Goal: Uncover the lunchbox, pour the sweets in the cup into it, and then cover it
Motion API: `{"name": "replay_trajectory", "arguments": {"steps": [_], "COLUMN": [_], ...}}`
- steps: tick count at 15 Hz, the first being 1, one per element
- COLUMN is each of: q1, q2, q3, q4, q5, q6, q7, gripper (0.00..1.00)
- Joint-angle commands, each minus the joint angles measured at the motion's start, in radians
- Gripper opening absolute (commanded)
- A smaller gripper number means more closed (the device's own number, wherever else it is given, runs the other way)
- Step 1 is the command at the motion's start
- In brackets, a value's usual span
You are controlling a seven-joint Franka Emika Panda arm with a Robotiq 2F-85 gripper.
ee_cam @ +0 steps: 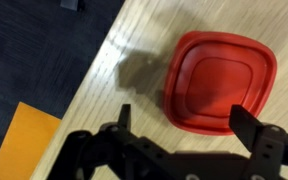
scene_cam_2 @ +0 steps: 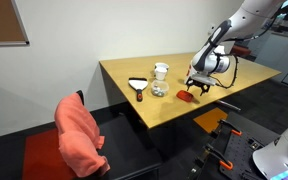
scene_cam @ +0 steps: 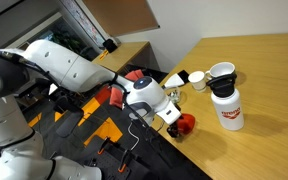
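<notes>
Bench (scene_cam: 274,80): pale wood. Carries a red lid (ee_cam: 220,85), lying flat close by one edge, with a white flask (scene_cam: 227,108), mug (scene_cam: 221,72) and small cup (scene_cam: 196,78) grouped further in.

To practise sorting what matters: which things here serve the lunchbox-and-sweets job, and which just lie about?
For the job: open lunchbox, its red lid, small white cup, open tool.
Lying about: white mug, white flask, pink cloth.

White, rounded arm (scene_cam: 69,65) (grey at the joints) ends in black fingers (ee_cam: 124,118).
</notes>
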Motion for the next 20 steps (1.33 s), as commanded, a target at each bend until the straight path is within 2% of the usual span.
{"name": "replay_trajectory", "arguments": {"steps": [1,4,7,9,10,12,20], "q1": [-0.001,-0.044,-0.134,-0.145,-0.108,-0.080,0.018], "q2": [-0.046,-0.042,-0.030,-0.019,-0.016,-0.014,0.005], "q3": [0.013,0.067,0.171,0.185,0.149,0.113,0.004], "q4": [-0.096,-0.121,-0.121,-0.114,-0.110,-0.108,-0.077], "q5": [0.033,0.061,0.080,0.076,0.087,0.084,0.064], "q6": [0.080,0.152,0.219,0.218,0.191,0.177,0.113], "q7": [-0.074,-0.107,-0.112,-0.089,-0.087,-0.072,-0.052], "gripper": [1.00,1.00,1.00,1.00,1.00,1.00,1.00]}}
